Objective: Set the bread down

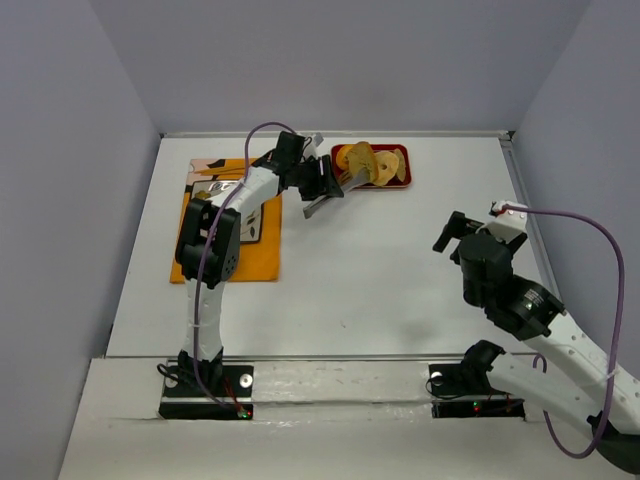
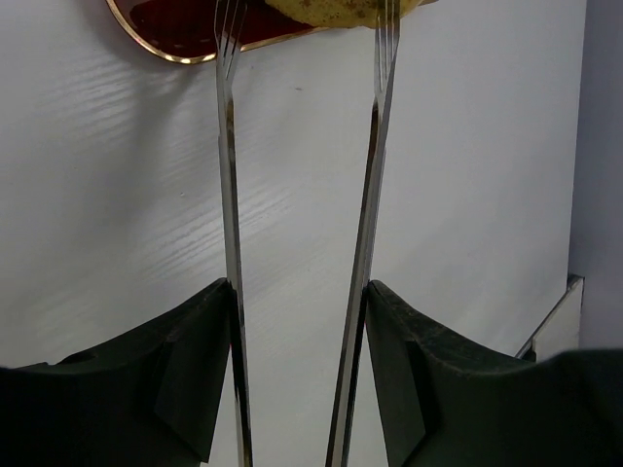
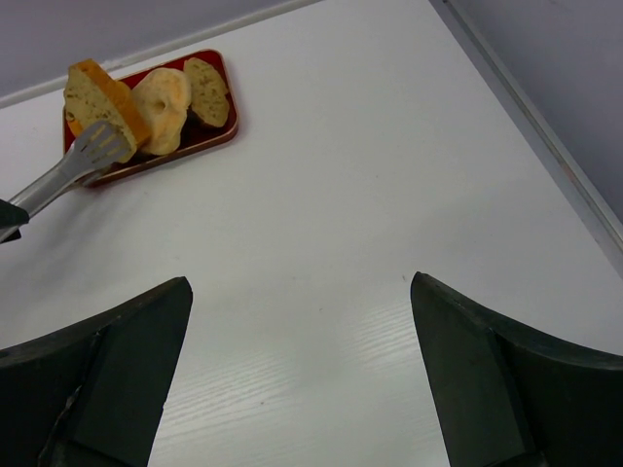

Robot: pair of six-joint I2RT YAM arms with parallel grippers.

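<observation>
The bread (image 3: 90,97) is a golden-tan slice with an orange crust. It stands on edge at the left end of the red tray (image 3: 230,125), between the tips of metal tongs (image 3: 76,161). My left gripper (image 1: 320,182) is part open, with the tongs (image 2: 230,195) between its fingers, whose tips reach the tray (image 2: 175,34) and the bread (image 2: 336,10). I cannot tell whether the slice is lifted. From above, the bread (image 1: 356,158) lies at the tray's left end. My right gripper (image 3: 302,292) is open and empty over bare table at the right (image 1: 457,233).
A ring-shaped piece (image 3: 162,97) and another slice (image 3: 207,89) lie in the tray beside the bread. An orange mat (image 1: 255,255) with a patterned plate lies at the left under the left arm. A raised rim runs along the table's right edge (image 3: 545,126).
</observation>
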